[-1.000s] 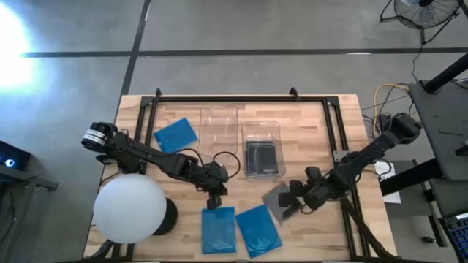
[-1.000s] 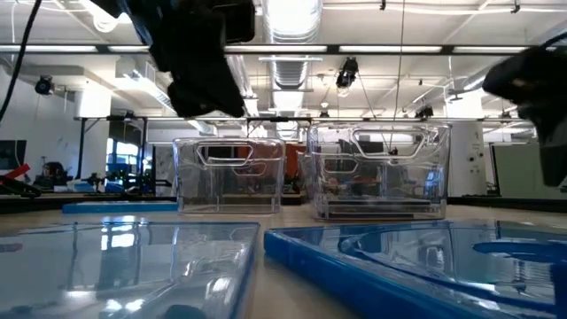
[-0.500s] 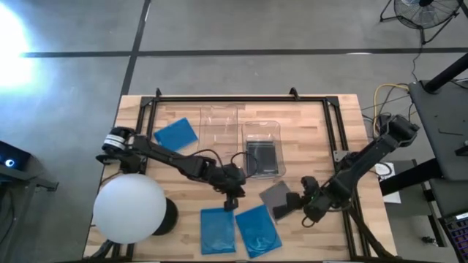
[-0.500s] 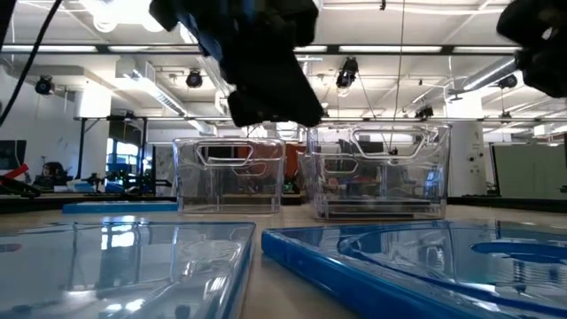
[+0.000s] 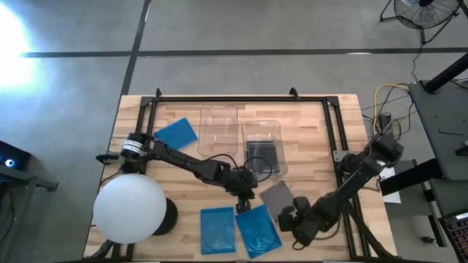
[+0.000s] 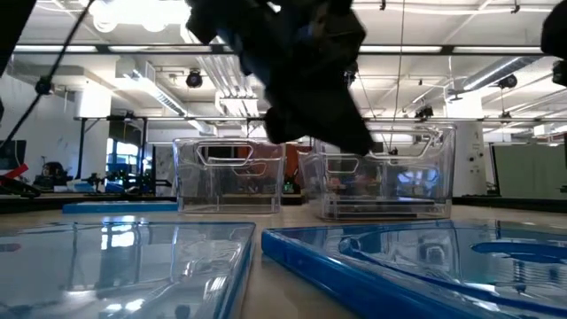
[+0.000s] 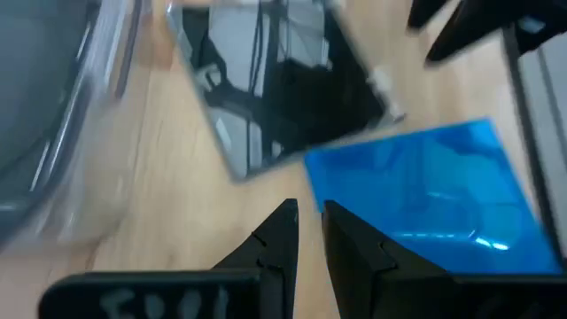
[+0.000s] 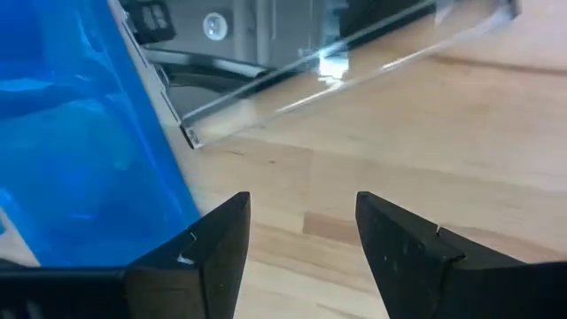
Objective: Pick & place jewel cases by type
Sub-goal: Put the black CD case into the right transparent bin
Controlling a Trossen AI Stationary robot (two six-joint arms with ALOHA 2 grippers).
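Observation:
Two blue jewel cases lie flat near the table's near edge [image 5: 218, 230] [image 5: 257, 229]; a third blue one [image 5: 176, 134] lies at the far left. A dark grey case [image 5: 276, 196] lies flat on the wood, and another dark case [image 5: 262, 155] sits inside the right clear bin. My left gripper [image 5: 245, 197] hovers shut between the grey case [image 7: 283, 89] and the right blue case [image 7: 425, 190], touching neither. My right gripper [image 5: 289, 217] is open just nearward of the grey case, beside the right blue case [image 8: 80, 133], and holds nothing.
Two clear bins stand mid-table: the left [image 5: 221, 124] and the right [image 5: 278, 130]. A big white ball [image 5: 130, 210] sits at the near left corner. A black frame [image 5: 241, 98] edges the far side. Bare wood shows at the table's right [image 5: 314, 146].
My left gripper has swept toward the table's right and somewhat nearer, from above the left blue case to the gap between the grey case and the right blue case. My right gripper has drawn back from the grey case toward the near edge. The cases have stayed put.

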